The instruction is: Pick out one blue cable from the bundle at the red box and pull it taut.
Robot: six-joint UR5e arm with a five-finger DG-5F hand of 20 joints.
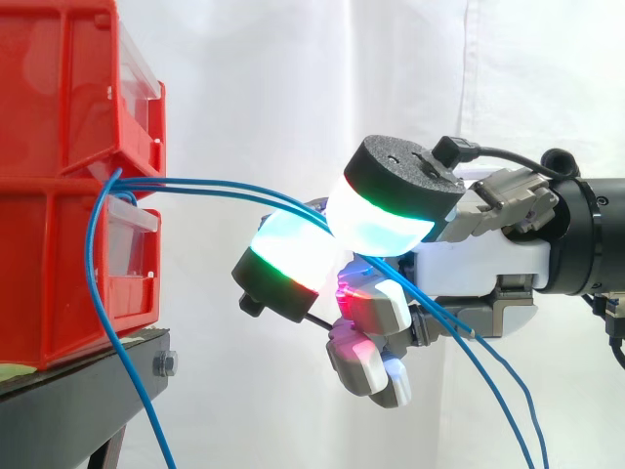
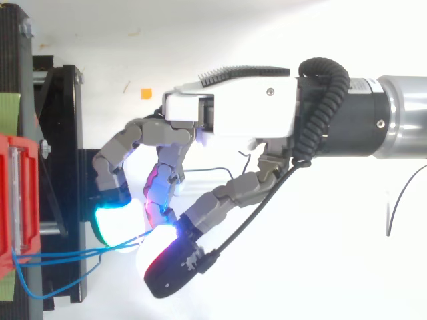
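I see the blue cables (image 1: 215, 186) leaving the gap between the stacked red bins (image 1: 59, 264) and running right, slightly slack, into the hand (image 1: 479, 262). Its fingers are curled, and two glowing pads (image 1: 376, 223) pinch the cables between them. Past the hand the cables drop toward the lower right. One loop hangs beside the black stand (image 1: 78, 381).

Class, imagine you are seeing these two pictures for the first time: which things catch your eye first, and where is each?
The grey-and-white robot hand reaching in from the right stands out most, its thick fingertip pads glowing cyan and green at mid-picture. From the stacked red plastic bins at the left, thin blue cables run between those curled fingers and droop away below the hand.
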